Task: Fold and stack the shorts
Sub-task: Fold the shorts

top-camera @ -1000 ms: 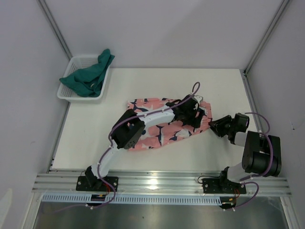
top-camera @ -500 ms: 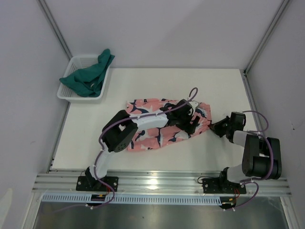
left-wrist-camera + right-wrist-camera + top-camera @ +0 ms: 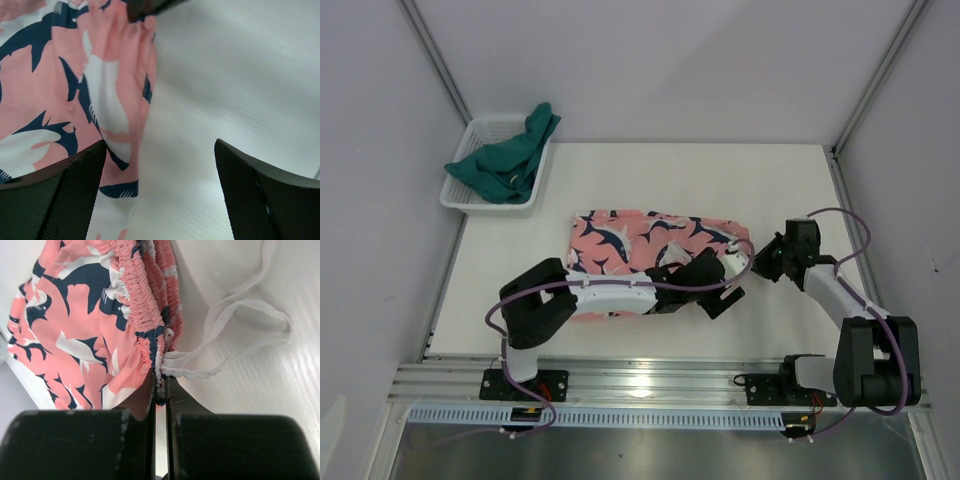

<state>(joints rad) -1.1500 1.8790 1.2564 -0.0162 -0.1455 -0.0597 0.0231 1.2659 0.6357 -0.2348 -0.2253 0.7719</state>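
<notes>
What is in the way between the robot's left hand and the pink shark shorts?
Nothing visible. The left hand is open right at the edge of the pink shorts, with only table beside them. The right hand is shut on their waistband, next to the white drawstring.

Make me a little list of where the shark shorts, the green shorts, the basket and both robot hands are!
pink shark shorts: lying flat in the middle of the table
green shorts: bunched up in the basket, spilling over its rim
basket: white, at the far left corner
left gripper: open, holding nothing, over the pink shorts' edge
right gripper: shut on the pink shorts' waistband, beside the white drawstring
stacked: not yet
</notes>
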